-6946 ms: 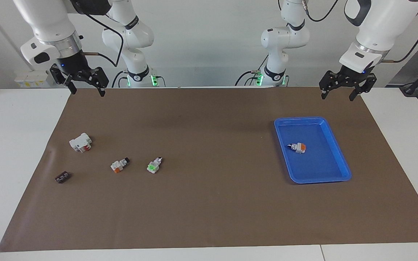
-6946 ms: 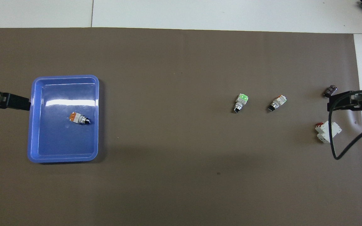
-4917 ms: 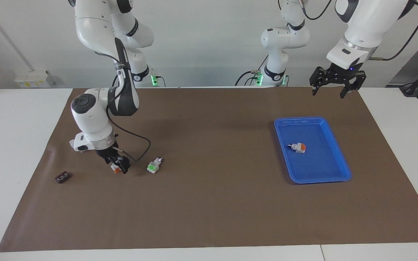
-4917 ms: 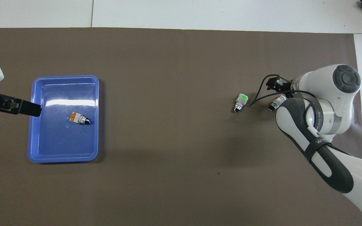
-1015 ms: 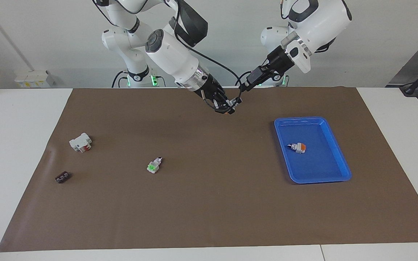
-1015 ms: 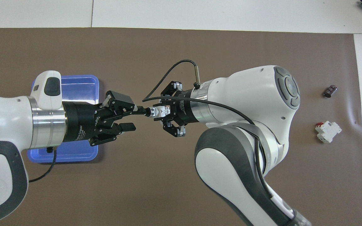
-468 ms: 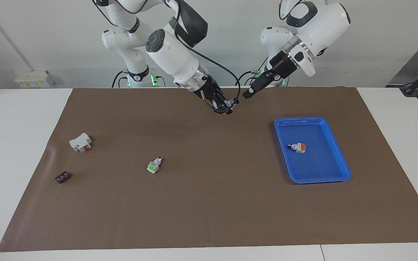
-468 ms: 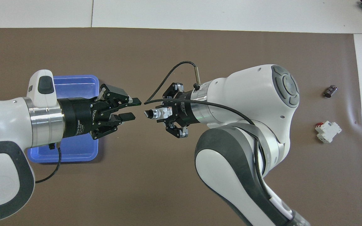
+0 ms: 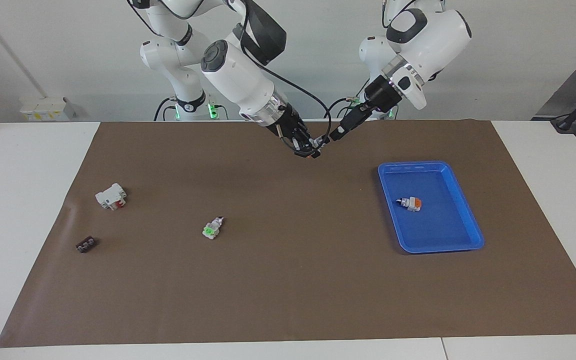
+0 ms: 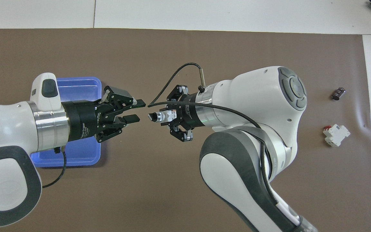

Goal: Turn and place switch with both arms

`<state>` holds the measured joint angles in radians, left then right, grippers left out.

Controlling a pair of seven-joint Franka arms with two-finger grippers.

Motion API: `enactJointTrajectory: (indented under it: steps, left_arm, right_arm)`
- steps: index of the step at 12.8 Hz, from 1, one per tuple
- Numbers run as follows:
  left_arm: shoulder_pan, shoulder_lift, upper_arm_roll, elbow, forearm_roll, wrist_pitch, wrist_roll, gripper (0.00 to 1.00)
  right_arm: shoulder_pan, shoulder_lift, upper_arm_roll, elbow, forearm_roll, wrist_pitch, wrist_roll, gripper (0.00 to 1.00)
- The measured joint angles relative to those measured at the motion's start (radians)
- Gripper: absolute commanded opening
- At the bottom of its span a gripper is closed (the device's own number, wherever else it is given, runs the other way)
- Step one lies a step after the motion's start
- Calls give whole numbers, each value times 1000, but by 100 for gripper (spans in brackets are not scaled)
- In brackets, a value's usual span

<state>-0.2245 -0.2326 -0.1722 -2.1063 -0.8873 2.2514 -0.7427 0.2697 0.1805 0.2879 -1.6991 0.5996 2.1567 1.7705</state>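
Note:
The switch [image 10: 163, 116] is white and held up in the air over the middle of the brown mat, with my right gripper [image 10: 170, 115] shut on its body. Its black knob tip points at my left gripper [image 10: 136, 111], which hangs open just short of the knob with nothing between its fingers. In the facing view, the right gripper [image 9: 312, 150] and the left gripper [image 9: 337, 133] meet nose to nose well above the mat, and the switch [image 9: 314, 152] shows only as a small speck between them.
A blue tray [image 9: 430, 240] toward the left arm's end holds another orange-faced switch [image 9: 411, 203]; my left arm covers most of that tray [image 10: 76, 82] from above. A green-faced switch [image 9: 211, 228], a white block with red parts [image 9: 111, 196] and a small black block [image 9: 86, 244] lie toward the right arm's end.
A second ago the left gripper's fingers were at the switch's knob. It has since drawn back a little and turned about its own axis. The right gripper has kept the switch almost still.

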Motion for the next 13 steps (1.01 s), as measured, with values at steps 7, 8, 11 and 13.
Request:
enactJointTrajectory:
  steps: [7,8,11,13]
  left_arm:
    - [-20,0,0,-7,-1,16,-9,41]
    - [-23,0,0,-7,-1,25,-9,39]
    - [-36,0,0,-8,-1,52,-10,35]
    - [-38,5,0,-10,-1,59,-10,32]
  right_arm:
    - [-1,0,-1,2,0,0,42,0]
    - [-1,0,-1,2,0,0,42,0]
    - [-1,0,-1,2,0,0,42,0]
    - [-1,0,-1,2,0,0,42,0]
